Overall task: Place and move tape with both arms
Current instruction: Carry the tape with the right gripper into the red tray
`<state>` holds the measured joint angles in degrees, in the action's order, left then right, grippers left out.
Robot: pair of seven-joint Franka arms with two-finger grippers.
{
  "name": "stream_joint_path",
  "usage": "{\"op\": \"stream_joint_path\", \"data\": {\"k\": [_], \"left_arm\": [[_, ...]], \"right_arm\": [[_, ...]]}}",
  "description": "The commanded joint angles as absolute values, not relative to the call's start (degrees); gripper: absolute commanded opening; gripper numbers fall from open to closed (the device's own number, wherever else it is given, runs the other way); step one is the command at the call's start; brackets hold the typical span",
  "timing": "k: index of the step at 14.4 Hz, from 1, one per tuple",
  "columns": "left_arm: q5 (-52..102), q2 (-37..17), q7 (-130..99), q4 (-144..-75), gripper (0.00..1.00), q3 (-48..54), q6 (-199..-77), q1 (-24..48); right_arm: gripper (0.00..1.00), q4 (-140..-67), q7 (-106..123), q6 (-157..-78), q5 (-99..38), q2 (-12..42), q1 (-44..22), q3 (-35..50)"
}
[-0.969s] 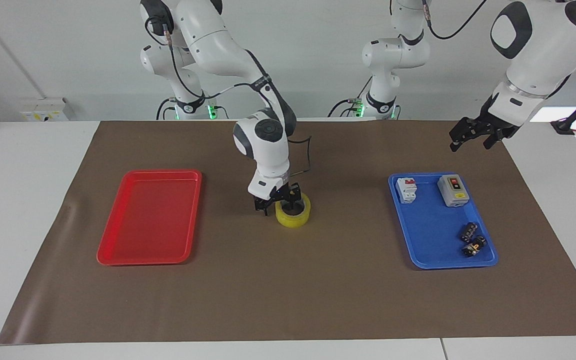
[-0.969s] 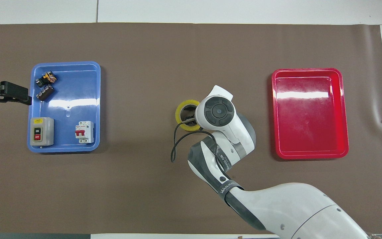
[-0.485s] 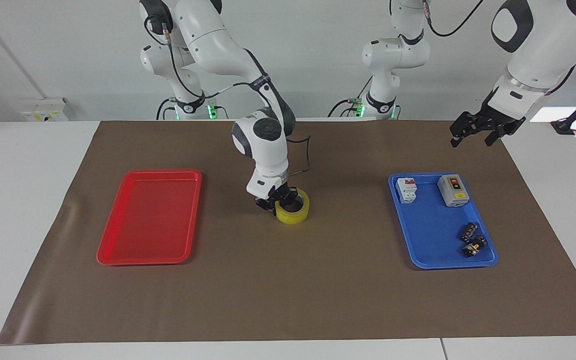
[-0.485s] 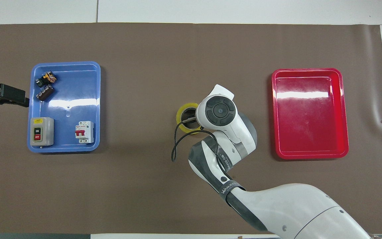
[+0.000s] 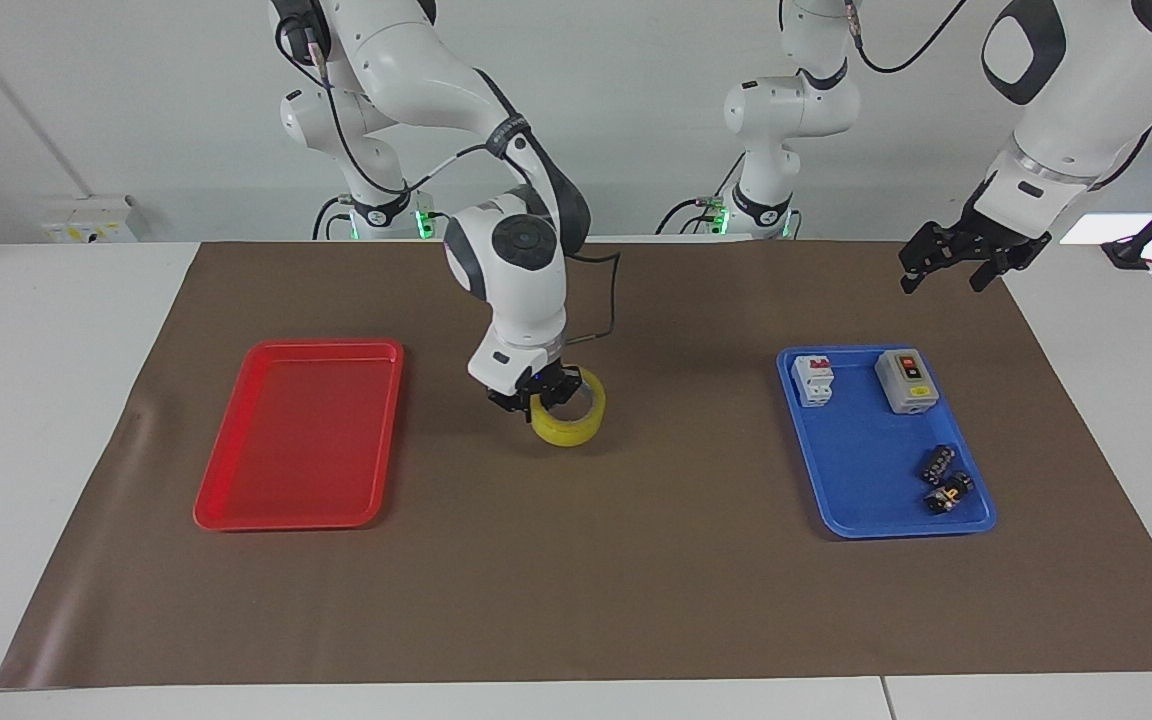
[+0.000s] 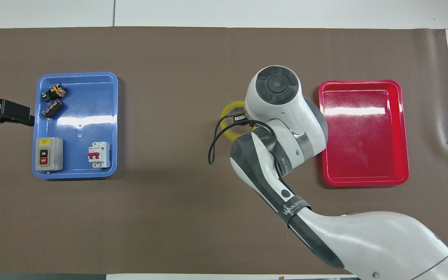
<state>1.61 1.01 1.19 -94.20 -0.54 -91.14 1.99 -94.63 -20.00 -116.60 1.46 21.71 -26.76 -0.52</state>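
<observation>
The right claw (image 5: pixel 541 392) pinches the rim of the light, stiff packing tape roll (image 5: pixel 570 421), likely slippery; the left claw (image 5: pixel 954 262) waits spread.

Room bright, light from above. White shine on red tray (image 6: pixel 364 111) and blue tray (image 6: pixel 77 121). Soft shadows beside trays. Pictures sharp, no blur.

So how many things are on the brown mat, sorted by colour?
Red: 1, the red tray
Blue: 1, the blue tray
Yellow: 1, the tape roll
Grey: 1, the switch box
White: 1, the breaker
Black: 2, the small parts
Total: 7
</observation>
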Motion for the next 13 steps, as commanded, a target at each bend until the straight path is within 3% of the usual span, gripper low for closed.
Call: {"op": "stream_joint_path", "data": {"k": [1,4,7,13], "left_arm": [[0.44,2.46,1.84,-95.36,1.00,-0.26,-90.79,2.20],[0.44,2.46,1.67,-95.27,1.00,-0.26,-90.70,2.20],[0.44,2.46,1.58,-95.27,1.00,-0.44,-90.79,1.67],[0.44,2.46,1.58,-95.27,1.00,-0.44,-90.79,1.49]], "right_arm": [[0.00,-95.71,-13.83,-109.80,1.76,16.45,-20.77,0.09],[0.00,-96.67,0.39,-105.12,1.76,14.07,-11.98,0.17],[0.00,-101.40,8.76,-106.69,2.02,12.49,-6.44,0.09],[0.00,-116.79,24.06,-126.71,2.02,9.14,2.36,0.09]]}}
